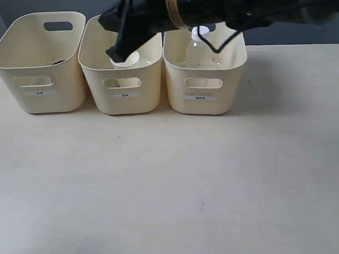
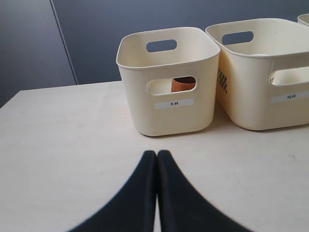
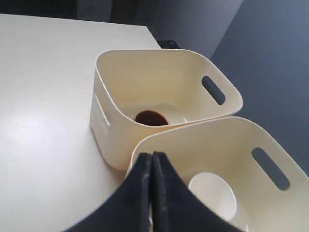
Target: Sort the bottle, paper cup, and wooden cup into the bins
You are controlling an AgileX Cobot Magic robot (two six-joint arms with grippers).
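Observation:
Three cream bins stand in a row at the back. The wooden cup (image 3: 150, 118) sits upright in the left bin (image 1: 40, 81), and shows through that bin's handle cutout as the wooden cup (image 2: 183, 83). The white paper cup (image 1: 126, 61) stands in the middle bin (image 1: 123, 87). The clear bottle (image 1: 199, 48) with its white cap stands in the right bin (image 1: 207, 81). My right gripper (image 1: 114, 53) reaches across over the middle bin's left rim, shut and empty, beside the paper cup (image 3: 212, 195). My left gripper (image 2: 157, 155) is shut and empty, low over the table in front of the left bin (image 2: 166, 111).
The pale tabletop (image 1: 171, 182) stretches in front of the bins. The right arm's dark body (image 1: 210, 8) hangs over the middle and right bins. A dark wall stands behind the table. The left arm does not show in the exterior view.

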